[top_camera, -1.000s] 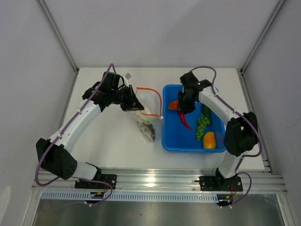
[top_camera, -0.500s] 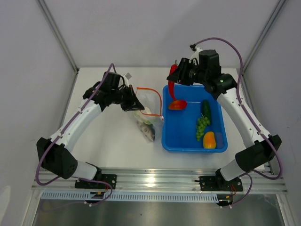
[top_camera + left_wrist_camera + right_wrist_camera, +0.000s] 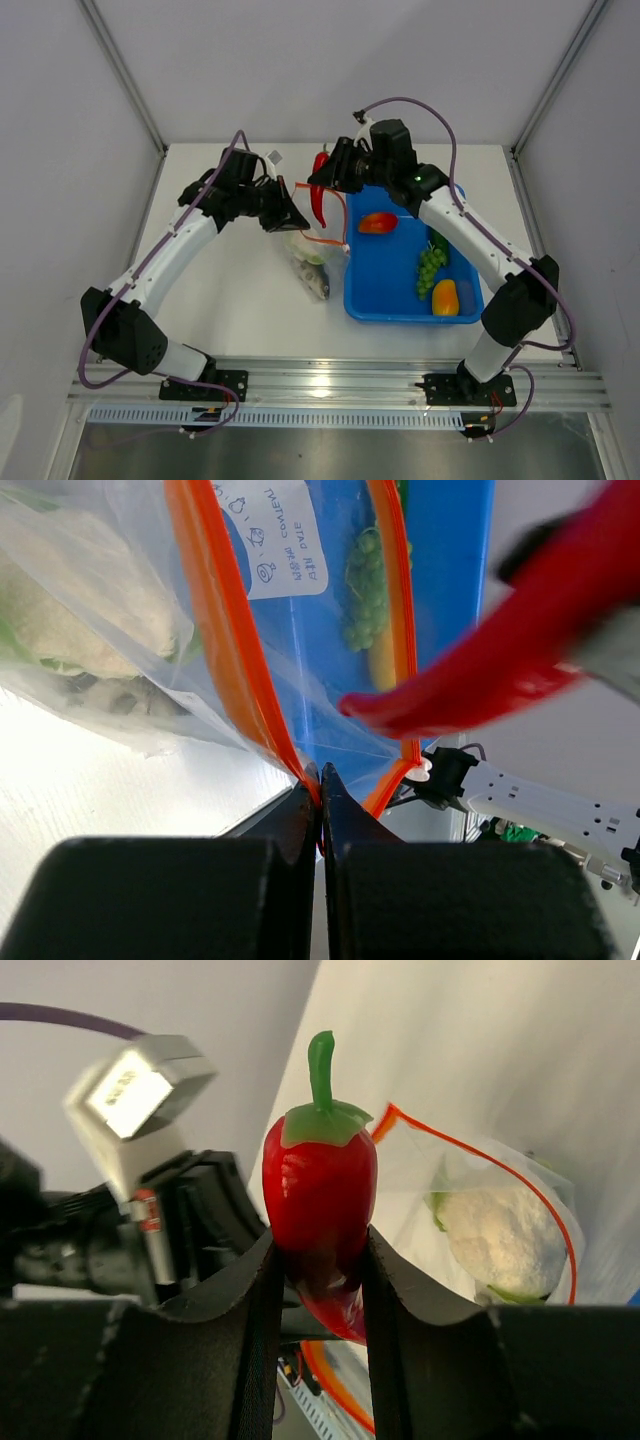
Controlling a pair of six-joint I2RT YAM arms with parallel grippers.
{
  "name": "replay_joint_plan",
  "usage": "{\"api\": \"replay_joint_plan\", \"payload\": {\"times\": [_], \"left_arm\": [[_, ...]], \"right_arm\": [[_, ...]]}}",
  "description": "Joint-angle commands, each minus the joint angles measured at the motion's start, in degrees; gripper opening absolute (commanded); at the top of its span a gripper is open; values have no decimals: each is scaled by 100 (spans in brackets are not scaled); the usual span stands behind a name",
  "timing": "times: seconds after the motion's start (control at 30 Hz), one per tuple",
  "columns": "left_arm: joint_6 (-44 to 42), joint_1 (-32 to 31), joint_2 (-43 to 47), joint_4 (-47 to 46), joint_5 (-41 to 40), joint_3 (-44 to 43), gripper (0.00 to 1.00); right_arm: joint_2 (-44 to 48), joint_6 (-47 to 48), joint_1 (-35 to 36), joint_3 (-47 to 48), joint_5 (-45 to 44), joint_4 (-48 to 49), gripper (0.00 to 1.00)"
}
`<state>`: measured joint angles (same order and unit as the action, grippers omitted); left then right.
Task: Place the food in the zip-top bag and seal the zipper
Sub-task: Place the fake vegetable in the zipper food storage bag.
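Right end effector (image 3: pixel 320 1260) is clamped on the red chili (image 3: pixel 320 1195), dangling it over the zip-top bag (image 3: pixel 312 245) at its 12 o'clock edge. Left end effector (image 3: pixel 320 795) is pinched tight on the zipper (image 3: pixel 225 630), cauliflower (image 3: pixel 500 1235) is inside, and the blue tray (image 3: pixel 400 300) sits at the bag's 3 o'clock.

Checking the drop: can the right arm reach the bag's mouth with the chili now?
Probably yes: the left gripper holds the zipper, the bag gapes open, and the chili in the right gripper hangs close, nothing between.
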<state>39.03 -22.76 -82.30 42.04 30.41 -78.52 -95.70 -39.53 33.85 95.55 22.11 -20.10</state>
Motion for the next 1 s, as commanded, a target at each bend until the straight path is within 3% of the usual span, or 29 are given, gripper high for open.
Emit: {"api": "replay_joint_plan", "payload": {"times": [0.0,0.3,0.47,0.57,0.67,0.8,0.97], "left_arm": [[35,-44,12,-108,123,-313,1],[26,-44,-102,-135,52,-541,1],[35,-44,-128,-144,44,-577,1],[26,-44,-146,-135,9,-612,1],[26,-44,-154,-109,-9,-629,1],[26,-44,-137,-108,-27,-647,0],[-9,-53,-102,-82,-62,-630,0]], "right_arm": [[-168,-134,17,306,-250,-211,0],[-572,568,61,596,-137,-1856,0],[-906,982,96,1009,-66,-2762,5],[-968,1166,140,1097,-101,-3087,11],[-977,1386,210,1107,-145,-3395,23],[-977,1641,324,1097,-49,-3693,48],[-837,1729,386,1115,13,-3677,63]]}}
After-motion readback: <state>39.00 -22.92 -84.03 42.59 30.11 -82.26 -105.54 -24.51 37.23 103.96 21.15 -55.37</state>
